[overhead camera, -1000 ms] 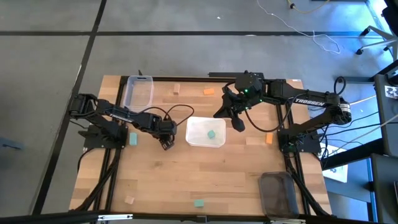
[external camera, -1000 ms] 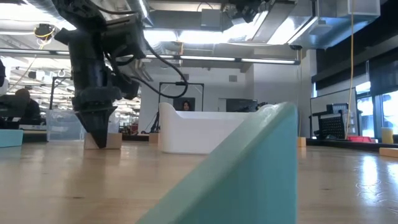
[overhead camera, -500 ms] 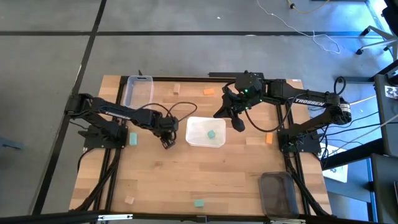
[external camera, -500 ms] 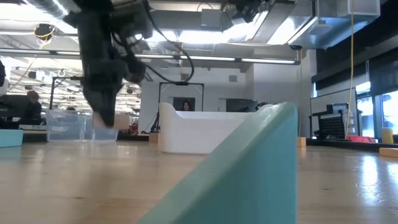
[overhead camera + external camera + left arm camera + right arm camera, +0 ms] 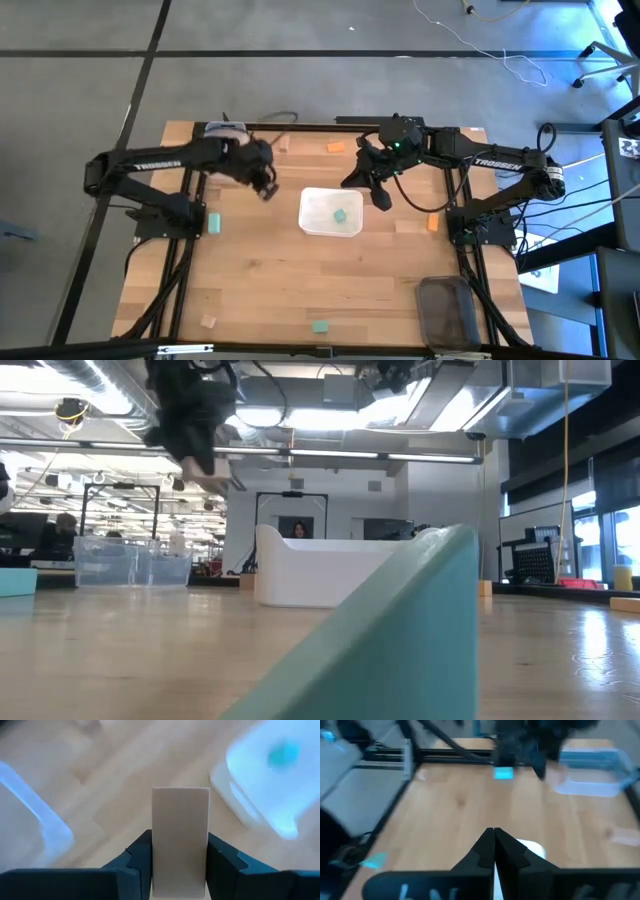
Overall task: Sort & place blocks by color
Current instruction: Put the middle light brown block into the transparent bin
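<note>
My left gripper (image 5: 266,188) is shut on a pale wood block (image 5: 180,835) and hangs high over the table between the clear tub (image 5: 222,146) and the white tray (image 5: 331,212). One teal block (image 5: 341,215) lies in that tray. My right gripper (image 5: 384,201) is shut and empty, above the tray's far right corner. Loose blocks lie flat on the table: teal (image 5: 213,222), teal (image 5: 319,326), wood (image 5: 208,321), wood (image 5: 284,143), orange (image 5: 335,147) and orange (image 5: 432,222). My left gripper pinches the pale wood block between its two fingers (image 5: 142,857), one on each of two opposite side faces (image 5: 159,850). The block's far end sticks out past the fingertips. In the low view the block (image 5: 214,479) hangs under the gripper, lifted well clear of the table.
A dark tub (image 5: 447,310) sits at the near right corner. A teal block (image 5: 390,640) fills the foreground of the low view. Bare wood lies between the tray and the table's near edge. People show in the room beyond the table.
My left gripper, shut on the wood block, has risen from the table beside the white tray and moved toward the far edge, nearer the clear tub. The block has gone from resting on the table to being lifted clear.
</note>
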### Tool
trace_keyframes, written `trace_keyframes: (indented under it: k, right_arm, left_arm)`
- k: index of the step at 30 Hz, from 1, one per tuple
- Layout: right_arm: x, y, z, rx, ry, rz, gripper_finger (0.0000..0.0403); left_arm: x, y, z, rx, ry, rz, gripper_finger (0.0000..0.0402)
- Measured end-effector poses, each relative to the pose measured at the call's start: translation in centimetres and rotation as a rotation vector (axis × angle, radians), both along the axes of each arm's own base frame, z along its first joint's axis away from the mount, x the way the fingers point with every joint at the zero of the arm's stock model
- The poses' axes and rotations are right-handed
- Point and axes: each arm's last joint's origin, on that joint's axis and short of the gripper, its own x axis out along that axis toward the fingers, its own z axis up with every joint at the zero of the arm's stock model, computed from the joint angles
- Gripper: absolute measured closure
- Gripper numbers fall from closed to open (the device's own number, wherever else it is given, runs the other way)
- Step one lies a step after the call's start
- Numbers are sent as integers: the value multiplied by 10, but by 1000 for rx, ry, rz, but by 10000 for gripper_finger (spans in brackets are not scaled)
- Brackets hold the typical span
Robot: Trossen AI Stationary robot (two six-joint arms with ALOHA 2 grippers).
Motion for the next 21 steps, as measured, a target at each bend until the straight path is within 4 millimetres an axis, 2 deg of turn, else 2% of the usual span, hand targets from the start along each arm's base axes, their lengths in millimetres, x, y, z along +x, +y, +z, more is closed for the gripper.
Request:
trace_keyframes:
  k: [3,8,14,21]
  right_arm:
    - [0,-4,-1,-45,23,-146,395]
    - [0,-10,-2,-109,44,-324,395]
    - [0,-10,-2,-122,48,-338,395]
    - [0,-10,-2,-128,47,-335,395]
  left_arm:
    - [-12,20,12,32,52,113,279]
    - [-35,57,7,-2,93,302,279]
    - [-64,97,-14,-42,101,495,279]
    - [-74,135,-50,-94,135,595,279]
